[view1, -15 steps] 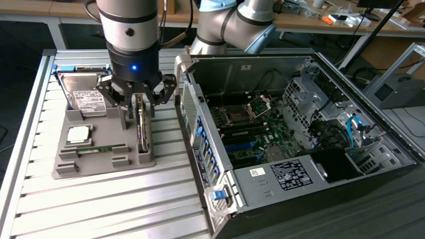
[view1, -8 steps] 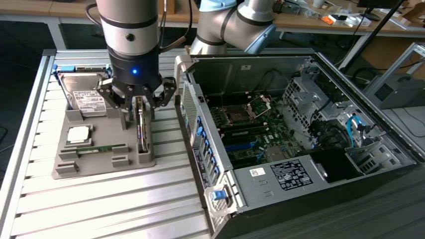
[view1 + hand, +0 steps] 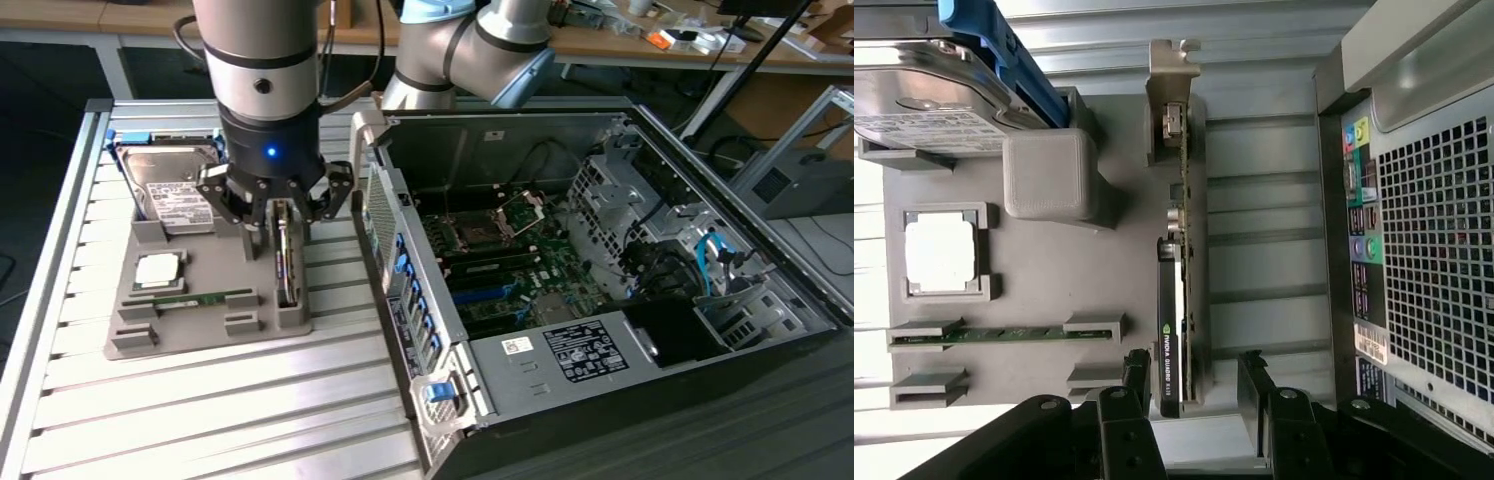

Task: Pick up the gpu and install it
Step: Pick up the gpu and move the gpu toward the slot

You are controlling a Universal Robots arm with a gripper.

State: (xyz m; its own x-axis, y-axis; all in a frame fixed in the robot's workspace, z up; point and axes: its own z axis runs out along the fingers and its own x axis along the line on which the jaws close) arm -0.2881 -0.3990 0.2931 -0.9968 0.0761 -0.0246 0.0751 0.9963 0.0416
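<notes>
Figure. The gripper (image 3: 286, 222) hangs over the gpu (image 3: 286, 258), its jaws spread wide and holding nothing. The gpu stands on edge in a slot of the grey holder tray (image 3: 200, 338), on the side nearest the open computer case (image 3: 561, 365). In the wrist view one finger (image 3: 1137, 385) lies on each side of the card, and both seem clear of it. We judge the gpu light and stiff but fragile. One board face is covered by a black shroud and its metal bracket (image 3: 1172, 70) is thin. We would grip it across the flat faces near mid-length, away from the bracket and from the edge seated in the slot.
</notes>
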